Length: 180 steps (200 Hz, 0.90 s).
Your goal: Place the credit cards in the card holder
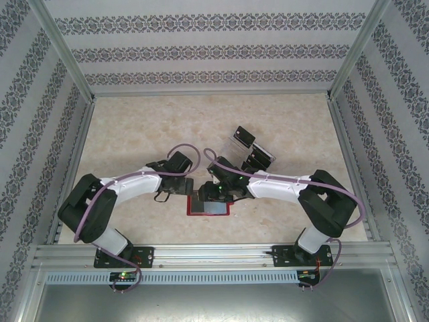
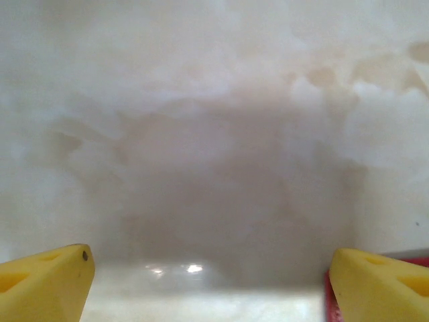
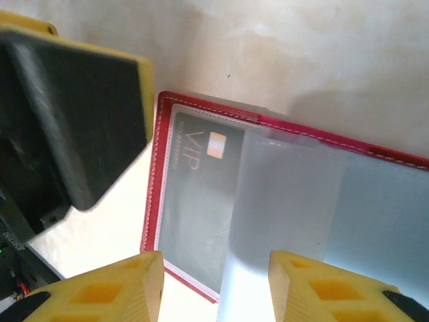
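Honestly, the right gripper is hovering with its fingers partly apart and nothing clamped, right over the card holder. The holder is lying open on the table with one credit card sitting in its clear pocket. The left gripper is gaping wide just beside its red edge. I'm worrying a finger is going to snag that pocket flap and drag the holder.

card holder red, open flat | VIP card in its pocket
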Motion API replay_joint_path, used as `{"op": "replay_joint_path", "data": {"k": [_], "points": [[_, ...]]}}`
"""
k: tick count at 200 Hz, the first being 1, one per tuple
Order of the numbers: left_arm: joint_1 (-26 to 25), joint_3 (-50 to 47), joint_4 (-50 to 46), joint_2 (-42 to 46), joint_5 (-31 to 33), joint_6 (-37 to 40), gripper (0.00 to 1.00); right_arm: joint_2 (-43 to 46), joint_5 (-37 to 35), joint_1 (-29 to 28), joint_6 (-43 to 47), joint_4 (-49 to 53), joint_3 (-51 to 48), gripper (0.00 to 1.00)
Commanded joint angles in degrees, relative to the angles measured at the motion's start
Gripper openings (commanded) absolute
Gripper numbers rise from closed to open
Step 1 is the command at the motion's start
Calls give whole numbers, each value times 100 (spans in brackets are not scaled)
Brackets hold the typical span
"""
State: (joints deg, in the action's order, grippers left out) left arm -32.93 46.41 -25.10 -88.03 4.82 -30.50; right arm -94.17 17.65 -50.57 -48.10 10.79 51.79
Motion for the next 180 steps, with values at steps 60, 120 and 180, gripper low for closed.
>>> {"op": "replay_joint_path", "data": {"k": [60,120,180], "points": [[628,-385,-2,1051,-112,-368,93,-461,185,-222,-52,-68,514,46],[806,-551,-64,1318,-172,-290,93,-898,268,-408,-31,-18,1025,46],[982,-662,-160,1587,-155,-263,93,-1521,387,-517,263,446,2310,46]]}}
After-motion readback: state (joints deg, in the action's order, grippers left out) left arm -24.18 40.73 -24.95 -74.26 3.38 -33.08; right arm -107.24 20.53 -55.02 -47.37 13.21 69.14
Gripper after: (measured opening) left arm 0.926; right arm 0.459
